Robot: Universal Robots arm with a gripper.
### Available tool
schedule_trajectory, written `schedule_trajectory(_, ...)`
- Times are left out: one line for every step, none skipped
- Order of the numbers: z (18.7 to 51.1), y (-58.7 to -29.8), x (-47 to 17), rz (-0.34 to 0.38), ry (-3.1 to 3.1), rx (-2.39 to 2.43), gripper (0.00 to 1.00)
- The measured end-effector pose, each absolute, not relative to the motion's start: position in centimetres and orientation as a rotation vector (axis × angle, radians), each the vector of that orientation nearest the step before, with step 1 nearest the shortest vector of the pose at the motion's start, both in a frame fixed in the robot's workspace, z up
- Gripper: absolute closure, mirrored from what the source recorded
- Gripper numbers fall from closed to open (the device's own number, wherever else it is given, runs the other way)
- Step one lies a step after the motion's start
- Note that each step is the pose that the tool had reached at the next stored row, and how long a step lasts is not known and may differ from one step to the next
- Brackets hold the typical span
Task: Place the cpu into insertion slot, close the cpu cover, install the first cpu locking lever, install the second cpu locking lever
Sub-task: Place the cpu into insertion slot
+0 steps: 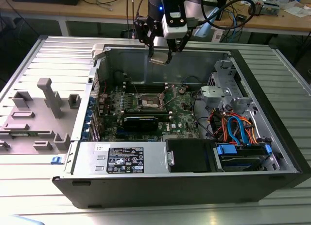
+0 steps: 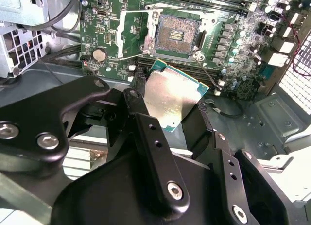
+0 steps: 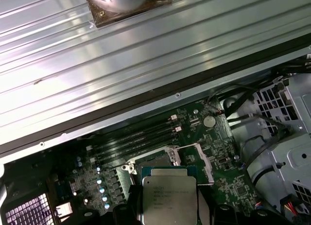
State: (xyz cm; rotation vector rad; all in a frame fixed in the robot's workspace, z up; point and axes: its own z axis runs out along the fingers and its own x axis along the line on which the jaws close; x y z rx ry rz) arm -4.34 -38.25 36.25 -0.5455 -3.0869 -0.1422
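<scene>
My gripper hangs above the far wall of the open computer case, shut on the cpu. In the second wrist view the cpu shows its tan-gold face, tilted, with a black finger on each side of it. In the first wrist view its silvery top faces the camera. The insertion slot lies bare on the green board below, dark with a silver rim, also seen as a socket in the exterior view. The cpu cover stands swung open beside the slot. A thin wire lever sticks out near it.
Long black memory slots run beside the socket. A black graphics card lies nearer the front, then a power supply. Drive bays with orange and blue cables sit at the exterior view's right. A grey fixture stands outside the case.
</scene>
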Motion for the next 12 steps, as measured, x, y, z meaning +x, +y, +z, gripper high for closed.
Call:
schedule_trajectory(36.25, -38.25, -4.34, -0.142, -3.087, -0.548, 0.45)
schedule_trajectory(36.24, -38.25, -4.34, -0.142, -3.086, -0.55, 0.45)
schedule_trajectory(36.25, -38.25, -4.34, -0.142, -3.086, -0.553, 0.45)
schedule_trajectory(36.25, -38.25, -4.34, -0.142, -3.085, -0.557, 0.45)
schedule_trajectory(36.25, -38.25, -4.34, -0.142, -3.085, -0.559, 0.45)
schedule_trajectory(36.24, -38.25, -4.34, -0.142, -3.085, -0.561, 0.45)
schedule_trajectory(36.24, -38.25, -4.34, -0.142, -3.084, -0.564, 0.45)
schedule_trajectory(36.24, -38.25, -4.34, -0.142, -3.084, -0.566, 0.45)
schedule_trajectory(36.24, -38.25, -4.34, -0.142, -3.083, -0.569, 0.45)
schedule_trajectory(36.24, -38.25, -4.34, -0.142, -3.083, -0.571, 0.45)
schedule_trajectory(36.24, -38.25, -4.34, -0.142, -3.082, -0.576, 0.45)
schedule_trajectory(36.24, -38.25, -4.34, -0.142, -3.082, -0.58, 0.45)
